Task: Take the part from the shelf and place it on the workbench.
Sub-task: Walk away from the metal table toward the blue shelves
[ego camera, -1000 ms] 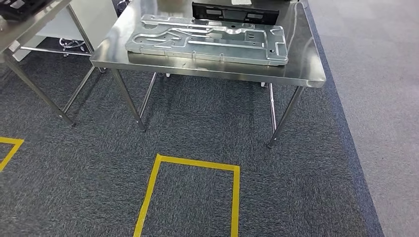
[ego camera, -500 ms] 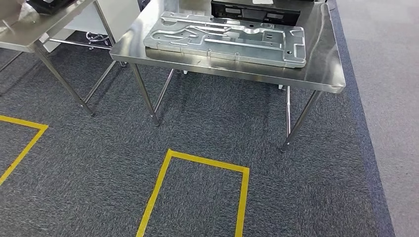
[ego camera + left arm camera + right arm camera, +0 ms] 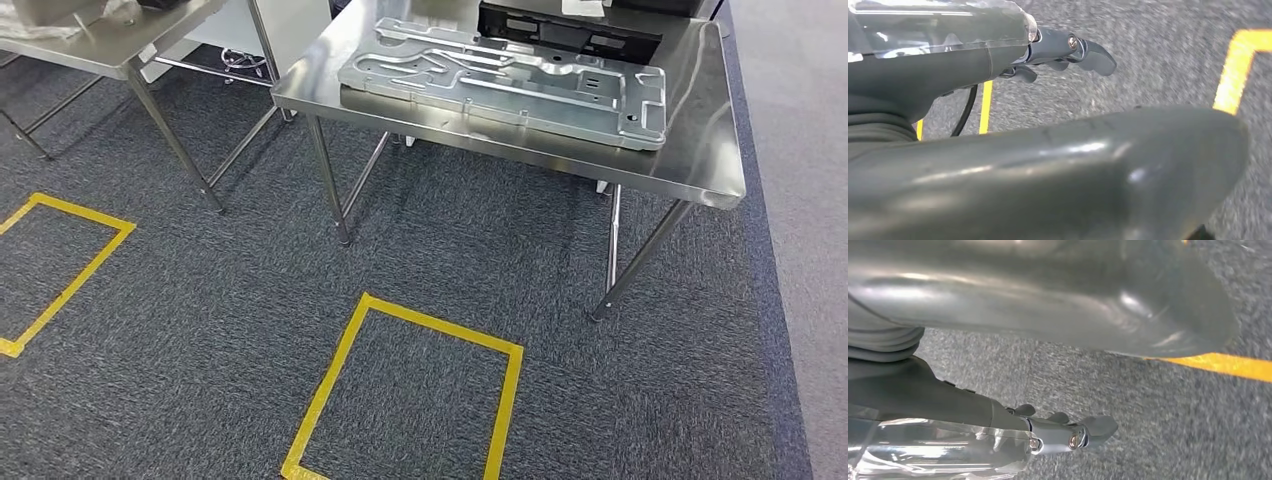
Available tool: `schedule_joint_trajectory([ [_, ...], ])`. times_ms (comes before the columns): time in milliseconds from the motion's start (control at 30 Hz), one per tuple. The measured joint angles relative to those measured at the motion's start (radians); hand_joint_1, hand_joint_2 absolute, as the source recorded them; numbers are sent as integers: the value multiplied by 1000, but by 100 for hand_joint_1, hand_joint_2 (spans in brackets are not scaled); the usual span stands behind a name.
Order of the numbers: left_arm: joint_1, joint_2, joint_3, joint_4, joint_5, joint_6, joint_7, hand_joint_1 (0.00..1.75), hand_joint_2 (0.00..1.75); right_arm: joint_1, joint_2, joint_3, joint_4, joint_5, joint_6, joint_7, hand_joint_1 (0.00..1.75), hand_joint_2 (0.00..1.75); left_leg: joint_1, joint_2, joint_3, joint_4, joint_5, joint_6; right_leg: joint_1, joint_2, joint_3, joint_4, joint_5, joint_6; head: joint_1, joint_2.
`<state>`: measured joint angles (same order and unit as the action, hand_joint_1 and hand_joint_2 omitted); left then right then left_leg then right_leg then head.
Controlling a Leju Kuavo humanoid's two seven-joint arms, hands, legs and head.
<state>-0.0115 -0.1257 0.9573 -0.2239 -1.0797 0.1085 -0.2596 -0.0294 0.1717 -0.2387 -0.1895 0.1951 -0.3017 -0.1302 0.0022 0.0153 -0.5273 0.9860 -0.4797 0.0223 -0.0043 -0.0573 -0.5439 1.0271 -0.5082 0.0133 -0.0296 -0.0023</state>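
**Metal part flat on the steel desk, both hands hanging over the carpet**

In the head view a steel desk point(image 3: 700, 150) stands at about 1 o'clock. On it lies the part point(image 3: 505, 80), a large flat sheet-metal panel, pale grey, pressed with ribs, channels and small holes. It rests flat, its long side running along the desk's near edge and set slightly back from it. Just behind it, toward 12 o'clock, a black panel point(image 3: 570, 35) lies on the same desk, close to the part's far edge; whether the two touch cannot be told.

A second steel desk point(image 3: 120, 55) stands at about 10 o'clock, well apart from the first, with pale things on it too cut off to name. The floor is dark grey carpet point(image 3: 230, 270). A yellow tape rectangle point(image 3: 345, 365) is marked on it at 6 o'clock, in front of the first desk, and another yellow tape outline point(image 3: 85, 265) lies at 8 o'clock. A lighter grey strip of floor point(image 3: 800, 200) runs along the 3 o'clock side.

In the left wrist view the left hand point(image 3: 1048, 165) hangs over the carpet, its fingers point(image 3: 1093, 52) apart and released, grasping nothing. In the right wrist view the right hand point(image 3: 1048, 300) likewise hangs above the carpet beside a yellow line, its fingers point(image 3: 1093, 427) released and empty.
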Motion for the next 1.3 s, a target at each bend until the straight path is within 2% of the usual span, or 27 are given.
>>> schedule_joint_trajectory([
  [33,0,1,3,0,0,0,0,0,0,-1,0,3,0,3,-1,4,0,0,3,-4,0,-6,6,5,-1,16,-15,34,-25,5,1,0],
  [100,-2,1,6,0,0,-1,-2,0,0,0,1,6,1,9,-2,15,0,0,4,-13,-5,-7,12,10,-5,45,-73,160,-97,11,2,0],
  [133,-3,1,8,0,0,-1,-4,0,0,0,1,7,1,11,0,20,0,0,4,-18,-8,-5,13,11,-6,50,-102,222,-122,13,2,0],
  [167,-3,1,10,0,0,0,-6,0,0,1,1,8,2,13,6,25,0,0,4,-25,-10,-4,14,10,-7,52,-119,260,-129,14,2,0],
  [200,-3,1,11,0,0,0,-8,0,0,1,0,9,2,15,13,28,0,0,5,-32,-11,-1,14,10,-9,53,-116,255,-112,15,2,0],
  [233,-3,1,12,0,0,1,-10,0,0,2,-2,11,2,17,22,31,0,0,5,-40,-12,2,13,8,-11,55,-94,210,-80,16,2,0],
  [267,-3,1,13,0,0,2,-11,0,0,2,-3,12,2,18,29,32,0,0,6,-48,-12,6,11,5,-14,62,-59,142,-41,16,2,0],
  [333,-6,0,13,0,0,3,-13,0,0,3,-6,14,2,19,36,33,0,0,4,-62,-17,16,8,-5,-17,87,-3,23,2,12,2,0],
  [400,-7,1,14,0,0,5,-14,0,0,2,-7,17,3,20,37,31,0,0,2,-72,-24,21,8,-17,-15,98,7,-7,2,3,1,0],
  [467,-6,1,17,0,-1,6,-13,0,0,1,-7,20,3,21,37,30,0,0,5,-78,-28,22,9,-28,-14,84,6,-10,8,-11,0,0],
  [500,-6,0,19,0,-1,7,-12,0,0,1,-7,21,3,21,37,29,0,0,6,-71,-34,35,-1,-33,-14,77,6,-13,10,-18,-1,0],
  [533,-6,0,21,0,-2,8,-11,0,0,2,-8,21,3,21,38,29,0,0,7,-61,-47,62,-20,-38,-15,69,6,-16,13,-25,-3,0],
  [567,-7,0,22,0,-4,8,-10,0,0,3,-8,21,3,20,39,29,0,0,8,-47,-71,114,-51,-41,-14,61,5,-17,14,-30,-4,0],
  [633,-7,-2,23,0,-10,9,-9,0,0,6,-9,21,3,17,41,28,0,0,10,-30,-131,246,-114,-46,-10,44,2,-17,13,-35,-5,0],
  [667,-7,-3,24,0,-14,9,-9,0,0,7,-9,21,4,14,42,28,0,0,10,-27,-152,294,-129,-47,-8,35,1,-16,13,-36,-5,0],
  [700,-6,-5,24,0,-17,10,-8,0,0,8,-10,21,4,11,43,28,0,0,10,-25,-153,302,-122,-46,-5,27,1,-15,13,-36,-5,0],
  [733,-5,-6,24,0,-22,10,-8,0,0,9,-11,21,4,7,45,28,0,0,9,-22,-136,273,-100,-43,-3,21,1,-15,12,-36,-5,0],
  [800,-4,-7,24,0,-29,14,-8,0,0,9,-12,21,4,2,49,28,0,0,5,-2,-61,133,-40,-29,1,9,4,-14,11,-35,-5,0],
  [867,-6,-8,24,0,-38,19,-8,0,0,10,-13,21,4,-3,52,28,0,0,-4,20,-11,31,-13,-16,3,-1,5,-14,10,-28,-4,0],
  [900,-6,-10,24,0,-41,21,-8,0,0,11,-14,21,4,-5,53,28,0,0,-9,24,-7,17,-14,-13,2,-6,6,-14,10,-23,-4,0],
  [967,-3,-13,24,0,-47,25,-8,0,0,11,-16,21,4,-9,53,28,0,0,-9,12,-7,11,-7,-7,0,-12,8,-15,10,-11,-5,0],
  [1033,-2,-16,24,0,-51,27,-8,0,0,12,-19,21,4,-10,53,28,0,0,-3,2,-2,-1,4,3,-1,8,1,7,-10,1,-3,0],
  [1100,-4,-19,23,0,-53,31,-8,0,0,15,-24,20,4,-10,54,28,0,0,0,-8,-3,-7,11,10,-4,41,-46,107,-73,9,-2,0],
  [1167,-5,-23,22,0,-54,34,-8,0,0,18,-27,20,4,-10,56,27,0,0,0,-20,-8,-5,14,14,-7,53,-108,236,-127,15,-1,0],
  [1200,-5,-24,22,0,-54,36,-7,0,0,19,-29,20,5,-10,57,27,0,0,0,-28,-9,-3,13,13,-8,53,-121,261,-125,17,-1,0],
  [1233,-4,-26,21,0,-54,37,-6,0,0,20,-31,20,5,-10,58,27,0,0,1,-37,-9,-1,13,12,-11,54,-114,246,-103,19,-1,0],
  [1300,-4,-29,21,0,-54,38,-5,0,0,22,-34,20,5,-10,61,25,0,0,2,-55,-9,7,9,6,-17,66,-56,121,-28,20,-1,0],
])
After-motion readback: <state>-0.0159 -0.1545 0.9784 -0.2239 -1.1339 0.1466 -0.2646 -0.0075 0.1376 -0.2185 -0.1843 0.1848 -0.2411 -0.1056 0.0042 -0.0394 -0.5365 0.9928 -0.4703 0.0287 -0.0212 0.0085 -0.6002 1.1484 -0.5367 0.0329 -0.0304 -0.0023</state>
